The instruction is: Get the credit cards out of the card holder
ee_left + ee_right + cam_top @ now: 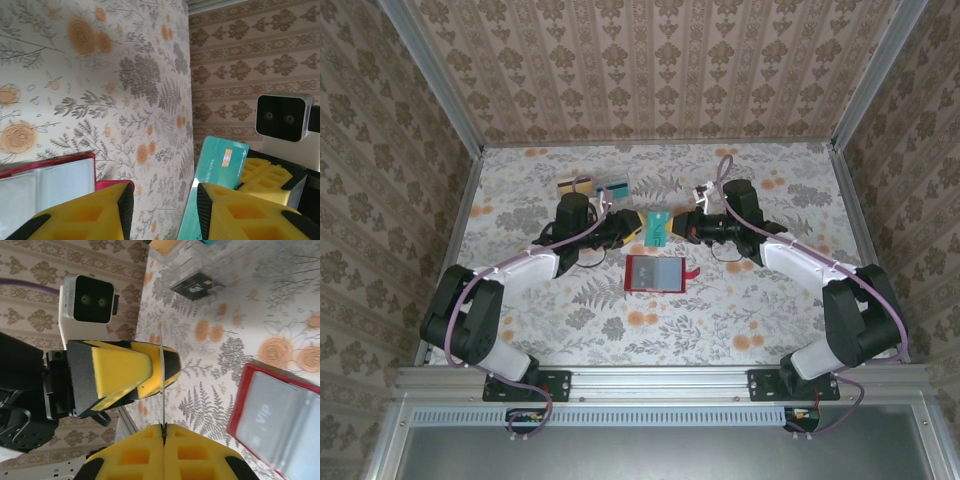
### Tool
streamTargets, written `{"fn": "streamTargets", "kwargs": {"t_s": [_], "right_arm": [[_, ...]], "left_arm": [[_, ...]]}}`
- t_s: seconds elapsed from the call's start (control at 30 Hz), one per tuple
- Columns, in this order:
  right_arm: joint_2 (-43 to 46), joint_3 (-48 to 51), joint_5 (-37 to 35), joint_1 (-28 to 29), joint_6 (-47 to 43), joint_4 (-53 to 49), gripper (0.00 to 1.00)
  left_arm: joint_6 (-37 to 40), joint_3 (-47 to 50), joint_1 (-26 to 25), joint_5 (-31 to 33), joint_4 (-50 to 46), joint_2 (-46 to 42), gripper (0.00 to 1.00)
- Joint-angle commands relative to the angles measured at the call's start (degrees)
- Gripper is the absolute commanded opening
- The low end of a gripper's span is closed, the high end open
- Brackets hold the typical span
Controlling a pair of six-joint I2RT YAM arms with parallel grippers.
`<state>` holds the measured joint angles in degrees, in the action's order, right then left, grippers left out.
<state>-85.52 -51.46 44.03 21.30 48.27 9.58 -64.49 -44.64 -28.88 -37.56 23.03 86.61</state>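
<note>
– Card holder (654,273) location on desk (520,200)?

– Flat, opened out, grey-blue inside up, near desk middle, on near side of both hands. Red tab (692,272) pointing toward right arm. Open for pocket access, by judgement.

– Clear tray (185,262)?

– At far side, well apart from holder. Tan card (576,185) there; black card (196,286) in or beside it, cannot tell which. Probably drop-off for extracted cards.

– Hands?

– Right hand (164,432) pressed together on one end of teal card (217,165), held clear of desk, tilted. Left hand (162,200) spread, fingers either side of other end, card close against one finger (240,215). Reads as hand-over; direction not determinable.

– Hidden or unclear?

– Contact between left finger and card: cannot confirm. Chip face of teal card visible from left wrist view; reverse face hidden. Lettering behind clear pocket in right wrist view: card or insert, cannot tell. Holder cut off at frame edge in both wrist views. Tray outline barely discernible from above.
</note>
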Motion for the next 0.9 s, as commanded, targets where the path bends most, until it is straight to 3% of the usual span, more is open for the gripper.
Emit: {"fn": "streamTargets", "kwargs": {"t_s": [0.0,0.37,0.67,0.8,0.87], "right_arm": [[-1.0,-1.4,1.8,0.9,1.7,2.8,0.00],[-2.0,-0.8,1.2,1.6,1.5,3.0,0.00],[-2.8,0.1,0.8,1.6,1.4,3.4,0.00],[-3.1,0.2,0.3,1.6,0.7,2.6,0.37],[-3.1,0.3,0.2,1.5,0.2,2.0,0.41]], "left_arm": [[-1.1,0.9,-0.6,-2.2,3.1,-0.2,0.39],[-1.5,1.7,-0.9,-3.1,4.0,-1.7,0.24],[-0.9,1.4,-1.4,-2.9,1.8,-3.6,0.01],[0.7,0.8,-1.3,-2.5,-1.2,-5.3,0.00],[2.2,0.1,-1.3,-2.2,-3.8,-6.0,0.00]]}}
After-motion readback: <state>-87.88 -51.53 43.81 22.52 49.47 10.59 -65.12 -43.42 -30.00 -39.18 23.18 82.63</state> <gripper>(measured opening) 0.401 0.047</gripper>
